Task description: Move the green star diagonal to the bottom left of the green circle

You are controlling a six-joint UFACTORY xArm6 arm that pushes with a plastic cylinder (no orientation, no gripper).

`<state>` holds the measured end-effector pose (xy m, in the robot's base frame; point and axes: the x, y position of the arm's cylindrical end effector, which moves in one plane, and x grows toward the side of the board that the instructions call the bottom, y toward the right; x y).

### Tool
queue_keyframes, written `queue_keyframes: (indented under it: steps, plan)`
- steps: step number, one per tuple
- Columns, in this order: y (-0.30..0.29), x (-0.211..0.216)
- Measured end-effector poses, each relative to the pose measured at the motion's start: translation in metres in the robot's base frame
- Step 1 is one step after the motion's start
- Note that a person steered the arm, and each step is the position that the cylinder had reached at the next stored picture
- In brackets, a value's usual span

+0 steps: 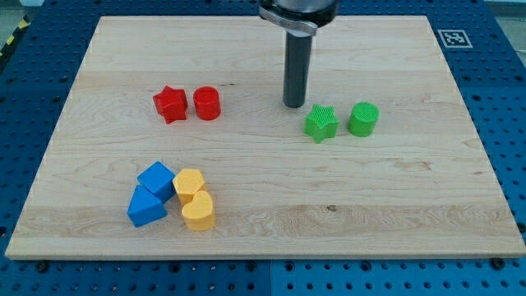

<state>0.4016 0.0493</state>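
Note:
The green star (320, 123) lies on the wooden board right of centre. The green circle (362, 118) stands just to its right, with a small gap between them. My tip (294, 104) rests on the board just up and to the left of the green star, close to it but apart. The dark rod rises from the tip to the view's top edge.
A red star (170, 104) and a red circle (206, 104) sit side by side at the upper left. Two blue blocks (150, 196) and two yellow blocks (194, 198) cluster at the lower left. The board's edge (263, 256) runs along the view's bottom.

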Motion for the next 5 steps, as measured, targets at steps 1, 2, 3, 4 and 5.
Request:
queue_keyframes:
  steps: [1,2,3,4,5]
  plan:
    - [0.017,0.009]
    - [0.025,0.027]
    - [0.027,0.047]
    - [0.027,0.053]
    - [0.028,0.025]
